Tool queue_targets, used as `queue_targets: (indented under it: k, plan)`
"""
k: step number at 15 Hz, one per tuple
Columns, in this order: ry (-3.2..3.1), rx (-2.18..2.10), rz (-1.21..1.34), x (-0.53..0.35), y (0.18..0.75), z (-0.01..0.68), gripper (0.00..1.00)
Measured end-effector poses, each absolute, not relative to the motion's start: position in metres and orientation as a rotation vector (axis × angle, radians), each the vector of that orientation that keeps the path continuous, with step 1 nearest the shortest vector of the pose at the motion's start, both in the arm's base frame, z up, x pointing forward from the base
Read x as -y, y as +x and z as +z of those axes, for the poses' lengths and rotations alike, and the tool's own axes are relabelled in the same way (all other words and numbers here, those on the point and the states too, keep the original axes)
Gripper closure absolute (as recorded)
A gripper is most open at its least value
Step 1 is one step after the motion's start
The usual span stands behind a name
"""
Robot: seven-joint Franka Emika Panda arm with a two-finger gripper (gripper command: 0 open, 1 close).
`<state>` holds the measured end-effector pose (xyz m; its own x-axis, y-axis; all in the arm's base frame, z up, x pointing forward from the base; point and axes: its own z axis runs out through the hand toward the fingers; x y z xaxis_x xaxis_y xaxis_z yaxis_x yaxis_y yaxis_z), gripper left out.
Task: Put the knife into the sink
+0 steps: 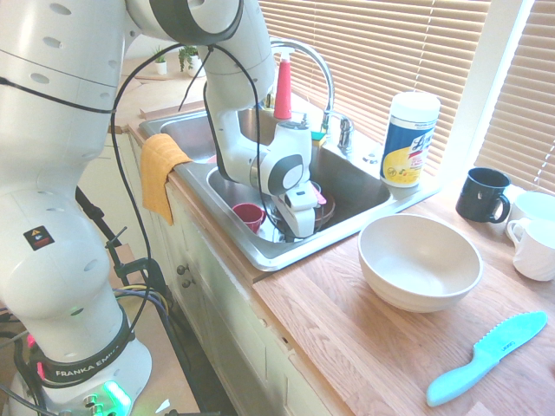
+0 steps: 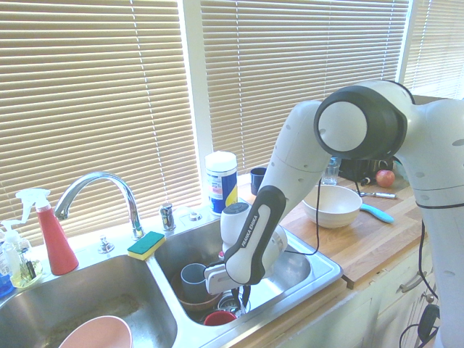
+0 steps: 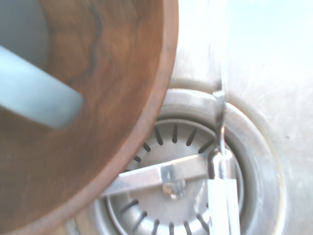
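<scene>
In the first exterior view, reaching down into the sink (image 1: 354, 192) with the gripper (image 1: 297, 227), beside the red cup (image 1: 249, 216). In the second, low beside the grey mug (image 2: 194, 278), with fingers apart, whether clamped on anything hidden. In the wrist view, above the drain strainer (image 3: 171, 196), beside the wooden bowl (image 3: 122, 142), with the knife (image 3: 222, 205) edge-on: pointing blade-first from strainer towards basin floor, long axis steeply across the strainer's bar (image 3: 156, 176).

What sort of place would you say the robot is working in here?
It looks like a kitchen: there is a double-basin sink with a curved faucet, a yellow and green sponge on its edge, and a large cream bowl on the wooden countertop.
</scene>
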<state>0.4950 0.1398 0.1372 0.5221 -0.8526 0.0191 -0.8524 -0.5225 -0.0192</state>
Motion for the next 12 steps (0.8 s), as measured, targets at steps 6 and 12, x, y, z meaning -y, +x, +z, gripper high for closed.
queue_targets:
  k: [6,12]
  plan:
    - [-2.705,-1.562,-0.039,-0.1402,0.4960,0.1378,0.00]
    - [-2.695,-1.562,-0.066,-0.1401,0.4994,0.1455,0.00]
